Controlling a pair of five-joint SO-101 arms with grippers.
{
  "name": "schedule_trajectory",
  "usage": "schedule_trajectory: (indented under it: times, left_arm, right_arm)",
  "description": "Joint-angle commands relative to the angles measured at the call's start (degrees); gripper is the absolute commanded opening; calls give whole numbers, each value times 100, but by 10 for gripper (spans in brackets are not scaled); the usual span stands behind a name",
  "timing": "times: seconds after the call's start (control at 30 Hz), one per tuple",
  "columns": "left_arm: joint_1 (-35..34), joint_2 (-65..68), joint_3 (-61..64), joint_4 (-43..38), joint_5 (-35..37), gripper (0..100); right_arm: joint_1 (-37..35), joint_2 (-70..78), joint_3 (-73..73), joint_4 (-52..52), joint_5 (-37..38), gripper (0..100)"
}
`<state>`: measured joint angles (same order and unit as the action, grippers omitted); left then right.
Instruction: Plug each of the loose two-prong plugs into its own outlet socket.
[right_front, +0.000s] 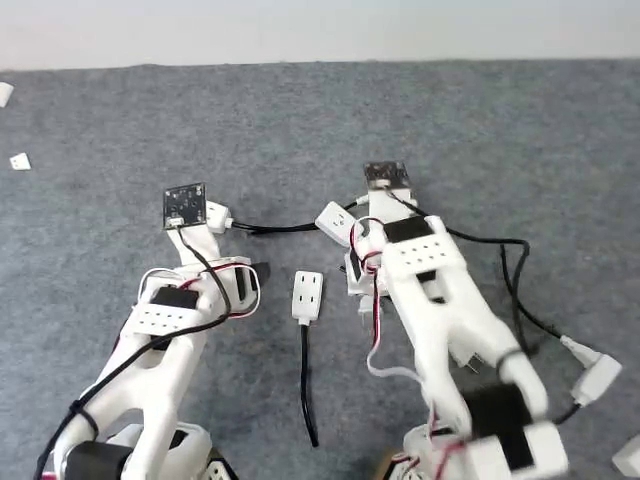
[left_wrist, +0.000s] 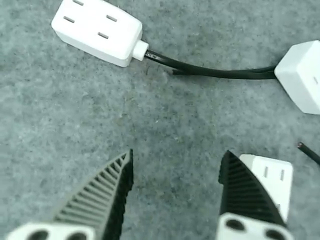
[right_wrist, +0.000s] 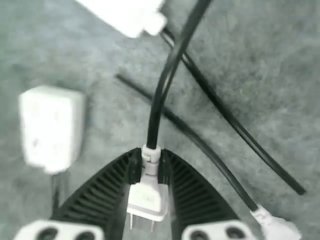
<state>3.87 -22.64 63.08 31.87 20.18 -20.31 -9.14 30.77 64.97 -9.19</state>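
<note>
Plug (right_wrist: 146, 197) in question is a white two-prong one, pinched by its sides between the fingers of the right gripper (right_wrist: 149, 156), just right of the table's middle. Its black cord (right_wrist: 167, 85) runs out past the fingertips, and the prongs seem to point back toward the wrist. The left gripper (left_wrist: 177, 157) hangs over the grey carpet (right_front: 100, 130) with its fingers spread wide and nothing between them. One finger is just beside the middle socket (right_front: 308, 295), which lies flat with its slots up and its own lead trailing toward the near edge. A second socket (right_front: 335, 222) sits farther off, close to the right arm. Near the right edge lies a white socket on a cord, with a plug in it.

I'd say the step in hand is carrying another plug to a socket, with one already plugged in. The next move calls for turning the plug so its prongs face a pair of slots and lining them up squarely. The socket is loose and would slide when pushed, so the spread left gripper looks well placed to hold the middle one steady.
</note>
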Motion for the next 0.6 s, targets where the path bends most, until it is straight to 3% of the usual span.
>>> schedule_trajectory:
  times: [0.0,0.13,0.4,0.57]
  left_arm:
    - [-220,9,-338,26,53,261]
    - [-202,26,-462,527,-26,261]
    - [536,607,-848,1978,-1301,258]
    - [607,466,-866,2171,-2602,80]
  right_arm:
    - [-365,-1200,-220,479,607,8]
    - [-945,-2158,-220,778,1222,8]
    - [-2070,-3073,-229,787,1468,8]
    - [-2158,-3029,-18,426,1662,8]
